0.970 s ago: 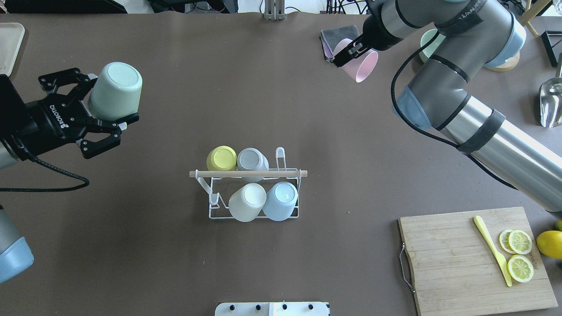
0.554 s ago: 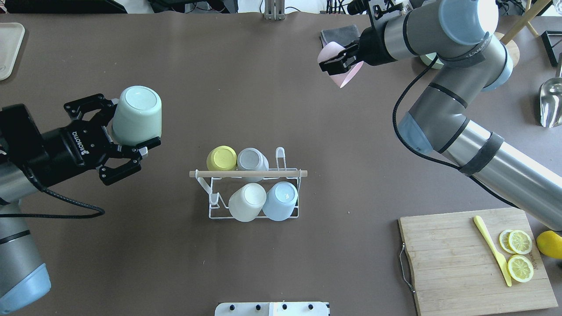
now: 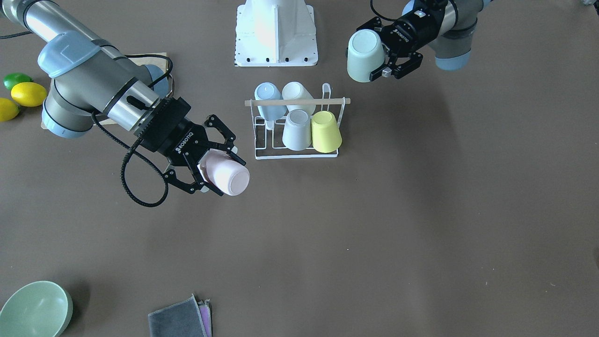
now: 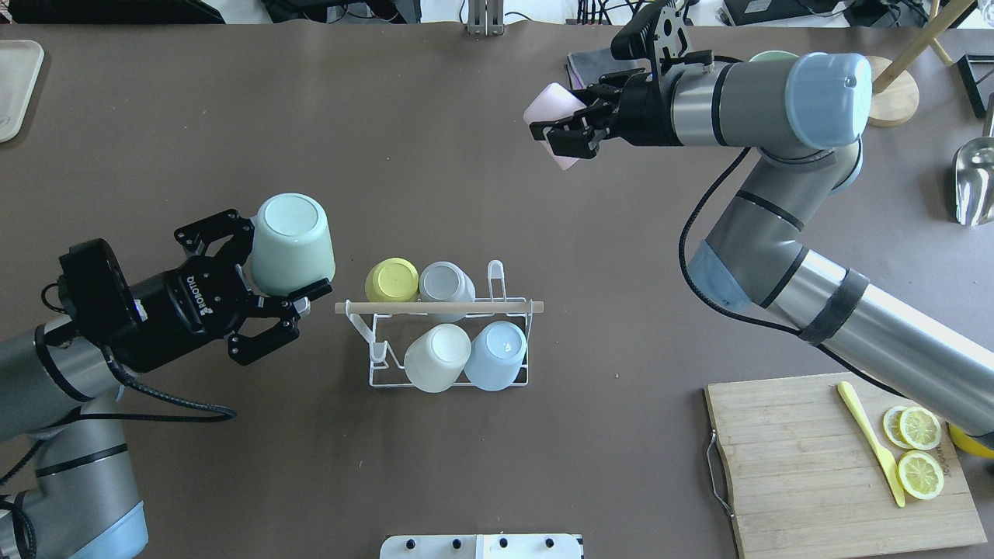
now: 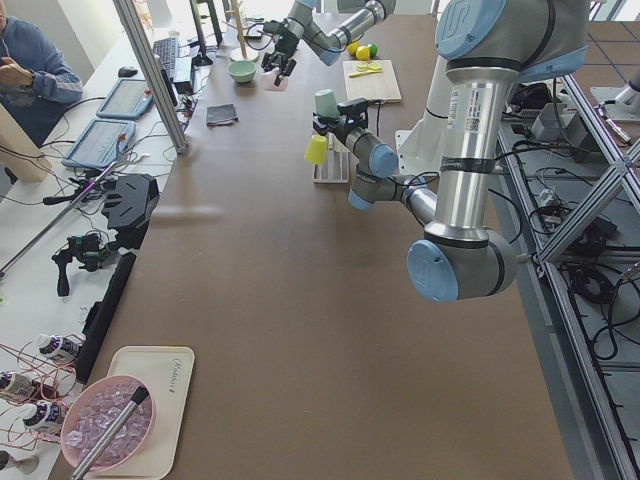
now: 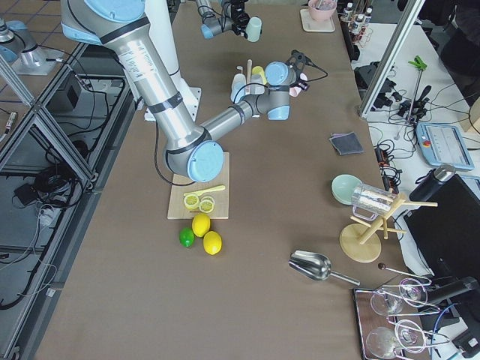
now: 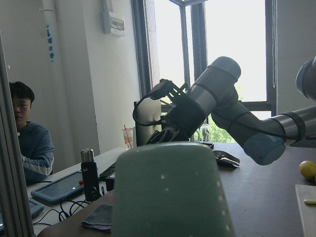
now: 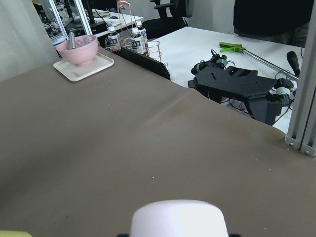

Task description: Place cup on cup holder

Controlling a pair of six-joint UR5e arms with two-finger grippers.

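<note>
Left gripper (image 4: pixel 281 262) has swung in from the side, clamped on the green cup (image 4: pixel 291 241), bottom up, now just beside the cup holder (image 4: pixel 439 308). Right gripper (image 4: pixel 565 130) has come closer too, gripping the pink cup (image 4: pixel 546 111) (still well apart). Two prongs (image 4: pixel 495 272) look free, and pink probably lands first.

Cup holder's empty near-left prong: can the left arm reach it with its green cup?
Likely yes: the green cup hangs just left of the cup holder, and nothing stands between it and that empty prong.
</note>
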